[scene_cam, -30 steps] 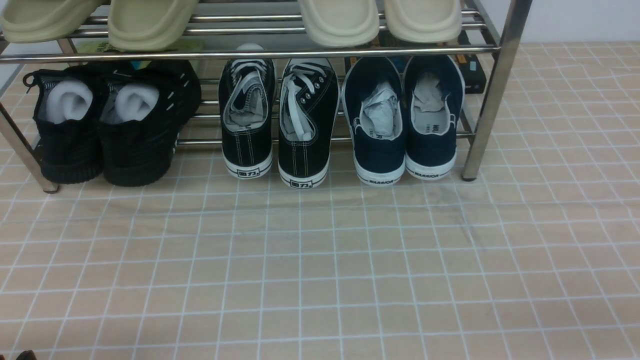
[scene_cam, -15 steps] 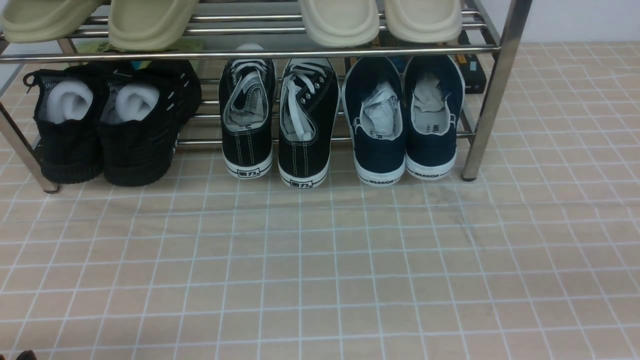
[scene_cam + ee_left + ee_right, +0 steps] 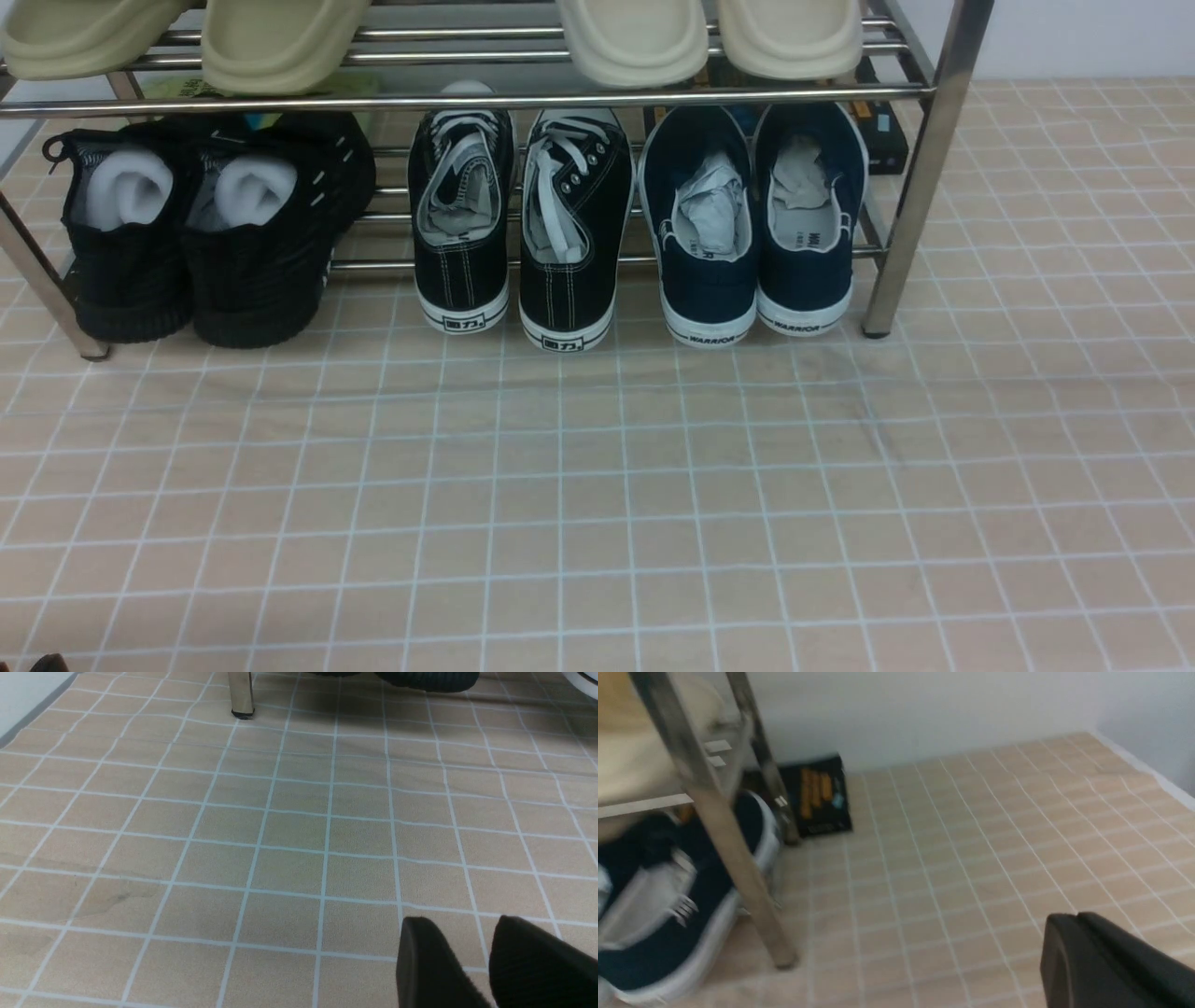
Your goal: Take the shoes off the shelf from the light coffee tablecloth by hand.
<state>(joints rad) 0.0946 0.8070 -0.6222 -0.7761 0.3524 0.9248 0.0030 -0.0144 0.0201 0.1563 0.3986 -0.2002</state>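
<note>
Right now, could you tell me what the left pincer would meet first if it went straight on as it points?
Probably bare light coffee tablecloth just ahead of the left pincer; if it skims level, the black knit sneaker at the shelf comes next. Depth is unclear.

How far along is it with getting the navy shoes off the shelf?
Nothing looks done: both navy shoes sit on the bottom tier of the shelf. Nothing in hand: the left gripper is open and empty, the right gripper shut on nothing. Remaining: grasp both and lift them off.
</note>
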